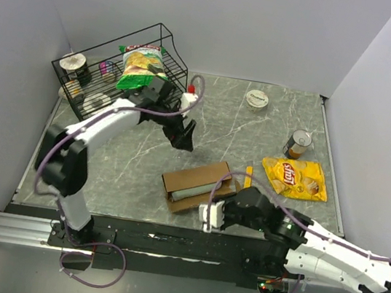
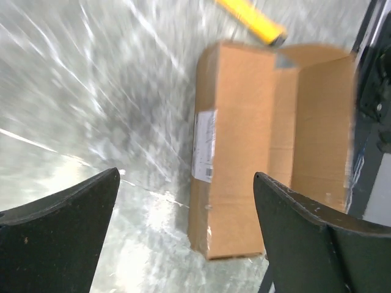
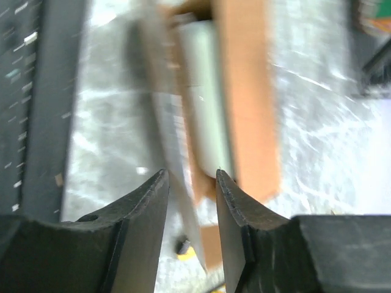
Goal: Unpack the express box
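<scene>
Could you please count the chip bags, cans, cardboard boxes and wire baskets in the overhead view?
Chip bags: 2, the green chip bag and the yellow chip bag
Cans: 2, the basket can and the table can
Cardboard box: 1
Wire basket: 1
Total: 6

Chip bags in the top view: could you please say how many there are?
2. The green chip bag stands in the wire basket, back left; the yellow chip bag lies on the table, right side. The basket may hide more.
</scene>
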You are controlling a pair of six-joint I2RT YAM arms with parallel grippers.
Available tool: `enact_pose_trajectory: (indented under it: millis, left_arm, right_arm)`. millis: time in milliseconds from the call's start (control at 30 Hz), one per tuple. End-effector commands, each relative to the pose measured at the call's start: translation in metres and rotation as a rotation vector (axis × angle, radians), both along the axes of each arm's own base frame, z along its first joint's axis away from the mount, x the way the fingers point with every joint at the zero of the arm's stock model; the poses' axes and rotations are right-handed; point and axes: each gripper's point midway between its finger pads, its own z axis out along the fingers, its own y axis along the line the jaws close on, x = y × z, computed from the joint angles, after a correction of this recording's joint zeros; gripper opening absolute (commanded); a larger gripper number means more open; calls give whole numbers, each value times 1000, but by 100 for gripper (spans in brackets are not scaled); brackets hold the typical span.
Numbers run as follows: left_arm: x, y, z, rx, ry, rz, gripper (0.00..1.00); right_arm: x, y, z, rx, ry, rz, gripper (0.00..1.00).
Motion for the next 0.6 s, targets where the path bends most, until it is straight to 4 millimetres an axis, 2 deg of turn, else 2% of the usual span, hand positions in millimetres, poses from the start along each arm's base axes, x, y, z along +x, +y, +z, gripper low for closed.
enact_pose_trajectory:
  millis: [0, 67, 100, 133, 267, 300, 333, 400, 433, 500, 567]
  left_arm:
    - [-4, 11, 45, -25, -182, -5, 96]
    - [-18, 23, 29, 36, -202, -14, 96]
    - [-21, 26, 23, 58, -207, -14, 96]
    - [-27, 33, 14, 101, -213, -9, 96]
    - [-39, 40, 8, 160, -220, 19, 96]
    - [-43, 41, 6, 163, -206, 16, 96]
    - [-47, 41, 4, 165, -199, 9, 96]
    - [-51, 43, -1, 182, -179, 6, 96]
    - [-54, 42, -6, 188, -168, -3, 96]
    - [-54, 41, -10, 204, -175, -2, 96]
    - [-53, 36, -13, 211, -212, -4, 96]
  right_arm:
    - [23, -10, 34, 88, 19, -152, 45]
    - [36, -13, 38, 112, 5, -207, 46]
    - [47, -10, 45, 151, -19, -238, 46]
    - [58, -12, 44, 164, -12, -288, 46]
    - [88, 8, 56, 224, -18, -324, 46]
    - [94, 16, 42, 180, -2, -316, 46]
    - [96, 28, 45, 200, -9, -270, 45]
    - [103, 37, 31, 182, 12, -233, 43]
    - [110, 43, 32, 199, -14, -213, 43]
    - [120, 43, 13, 159, -3, -234, 43]
    - [127, 41, 8, 152, 12, -282, 43]
